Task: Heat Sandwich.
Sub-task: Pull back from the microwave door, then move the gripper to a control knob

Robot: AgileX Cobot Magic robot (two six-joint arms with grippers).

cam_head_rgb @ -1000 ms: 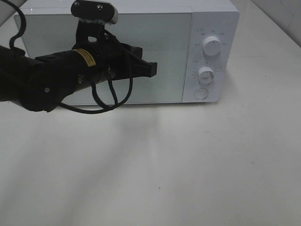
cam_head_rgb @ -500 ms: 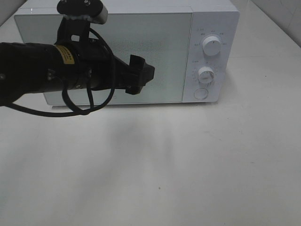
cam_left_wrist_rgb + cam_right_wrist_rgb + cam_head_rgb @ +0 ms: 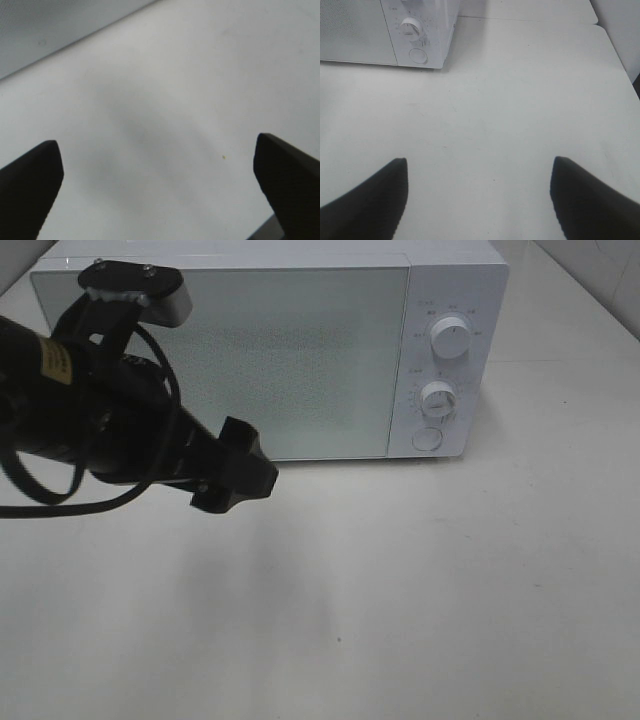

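The sandwich is out of view. The white microwave (image 3: 300, 340) stands at the back of the table with its door shut. My left gripper (image 3: 235, 475) hangs in front of the door's lower left part, a little clear of it. In the left wrist view the left gripper (image 3: 157, 150) is open over bare white table, with nothing between its fingers. In the right wrist view my right gripper (image 3: 479, 167) is also open and empty above the table, with the microwave (image 3: 370, 30) some way ahead of it. The right arm does not show in the exterior high view.
Two round knobs (image 3: 452, 338) (image 3: 438, 398) and a round button (image 3: 427, 439) sit on the microwave's right panel. The white table (image 3: 400, 590) stretches in front of and to the right of the microwave. A black cable loops beside the left arm.
My left gripper went from shut to open and drew back from the microwave door, down and to the left. The microwave and the right gripper have not moved.
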